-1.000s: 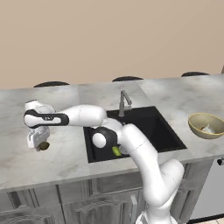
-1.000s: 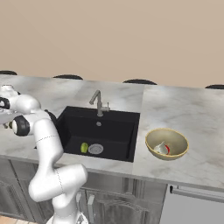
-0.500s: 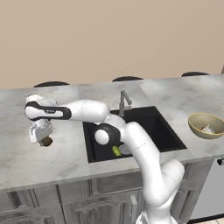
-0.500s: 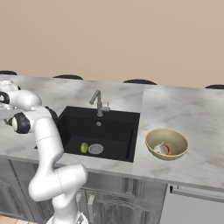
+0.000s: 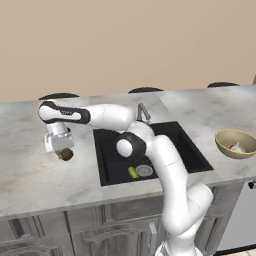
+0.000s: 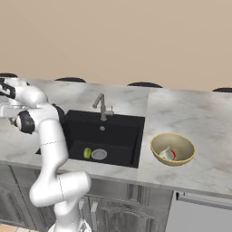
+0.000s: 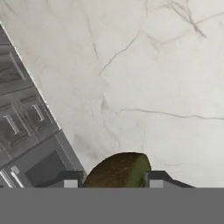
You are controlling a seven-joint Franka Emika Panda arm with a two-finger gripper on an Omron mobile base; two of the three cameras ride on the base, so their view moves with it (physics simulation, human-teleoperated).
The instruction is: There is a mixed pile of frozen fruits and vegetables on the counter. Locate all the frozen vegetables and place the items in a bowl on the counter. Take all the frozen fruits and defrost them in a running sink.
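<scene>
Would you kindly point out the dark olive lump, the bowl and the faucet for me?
dark olive lump [image 7: 117, 170], hand view, on its brown top between the fingertips.
bowl [image 6: 158, 142], right base view, on its near-left rim.
faucet [image 6: 103, 105], right base view, on its upright stem.

Sink [image 5: 175, 145] left of bowl [image 5: 235, 145] (fruit [image 5: 133, 172] inside sink)

Light grey-white marbled stone counter [image 7: 144, 78]: smooth, faintly veined. Dark olive-brown rounded lump [image 7: 118, 170]: matt, rough-skinned. Black rectangular sink basin [image 6: 106, 136]: matt.
</scene>
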